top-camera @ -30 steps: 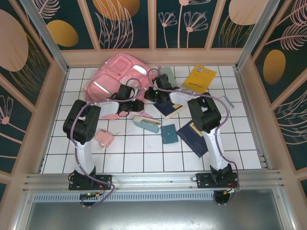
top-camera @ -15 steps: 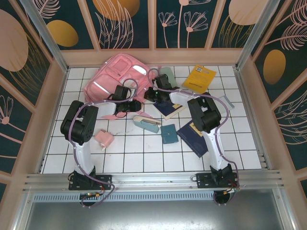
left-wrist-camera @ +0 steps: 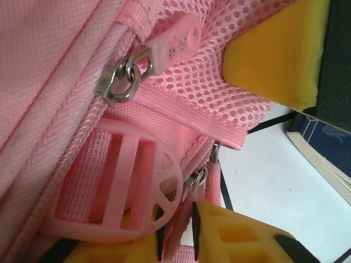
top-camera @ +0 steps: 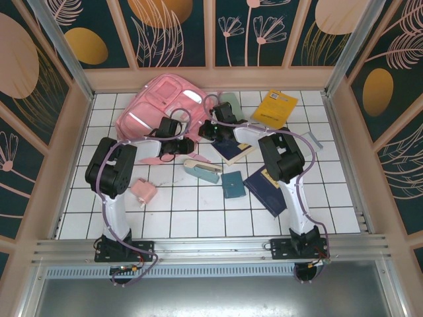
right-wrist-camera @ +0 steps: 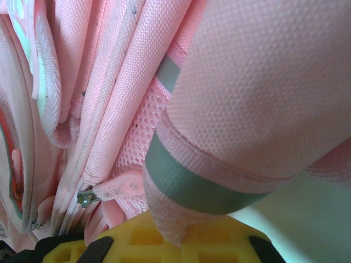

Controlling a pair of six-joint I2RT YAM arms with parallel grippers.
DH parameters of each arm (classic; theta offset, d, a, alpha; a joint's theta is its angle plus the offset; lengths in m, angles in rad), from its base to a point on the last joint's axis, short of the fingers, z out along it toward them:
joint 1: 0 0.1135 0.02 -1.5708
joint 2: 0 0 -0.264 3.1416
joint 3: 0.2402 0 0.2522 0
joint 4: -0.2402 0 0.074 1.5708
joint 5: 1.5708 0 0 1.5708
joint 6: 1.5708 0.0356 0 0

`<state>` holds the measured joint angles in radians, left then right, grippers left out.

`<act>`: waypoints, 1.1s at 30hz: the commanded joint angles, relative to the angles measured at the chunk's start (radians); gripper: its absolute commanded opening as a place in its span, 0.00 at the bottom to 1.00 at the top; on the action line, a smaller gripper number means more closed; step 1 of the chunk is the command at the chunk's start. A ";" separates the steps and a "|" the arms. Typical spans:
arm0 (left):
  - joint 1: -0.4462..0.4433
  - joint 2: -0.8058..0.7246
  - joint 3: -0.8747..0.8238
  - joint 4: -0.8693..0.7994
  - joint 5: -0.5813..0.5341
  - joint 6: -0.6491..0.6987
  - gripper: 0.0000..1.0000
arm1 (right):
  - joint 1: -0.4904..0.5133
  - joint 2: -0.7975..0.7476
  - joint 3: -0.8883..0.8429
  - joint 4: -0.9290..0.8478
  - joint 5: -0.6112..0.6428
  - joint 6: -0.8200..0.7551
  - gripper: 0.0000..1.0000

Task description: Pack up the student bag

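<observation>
The tiled table (top-camera: 330,211) carries the pink bag (top-camera: 155,105) at its far left, lying slumped against the back wall. Both arms reach to the bag's near right edge. The left gripper (top-camera: 187,144) is at that edge, its yellow fingers (left-wrist-camera: 274,55) partly apart with a thin pink zip pull or strap end at the gap between them; I cannot tell whether they pinch anything. The right gripper (top-camera: 210,129), just beside it, is closed. A pink strap (right-wrist-camera: 247,98) with a grey band (right-wrist-camera: 192,186) drapes over its fingers, though whether the strap is caught I cannot tell. To the right of the bag lie a navy book (top-camera: 268,190), a second navy book (top-camera: 231,150) and, further back, a yellow book (top-camera: 276,107). Nearer the middle sit a long case (top-camera: 201,170) and a teal wallet (top-camera: 232,184), well apart from a small pink pouch (top-camera: 143,191) on the left. In the left wrist view a pink buckle (left-wrist-camera: 118,189) sits just beside the lower finger, and above it hangs a zip pull (left-wrist-camera: 178,41) on its metal slider.
</observation>
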<state>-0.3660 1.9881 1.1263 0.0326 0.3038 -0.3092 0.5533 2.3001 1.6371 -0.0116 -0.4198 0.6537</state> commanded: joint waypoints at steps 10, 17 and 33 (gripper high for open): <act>-0.068 0.087 -0.006 -0.128 -0.226 0.052 0.00 | -0.001 -0.030 -0.010 0.030 0.009 0.010 0.00; -0.068 -0.025 -0.008 -0.202 -0.345 -0.006 0.00 | 0.000 -0.069 -0.023 0.029 0.087 0.022 0.00; -0.031 -0.314 -0.225 -0.455 -0.604 -0.108 0.00 | -0.103 -0.070 0.008 -0.001 0.133 0.022 0.00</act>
<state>-0.4278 1.7164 0.9569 -0.2237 -0.1577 -0.3771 0.5194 2.2784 1.6203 -0.0277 -0.3920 0.6720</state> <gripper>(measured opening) 0.049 0.064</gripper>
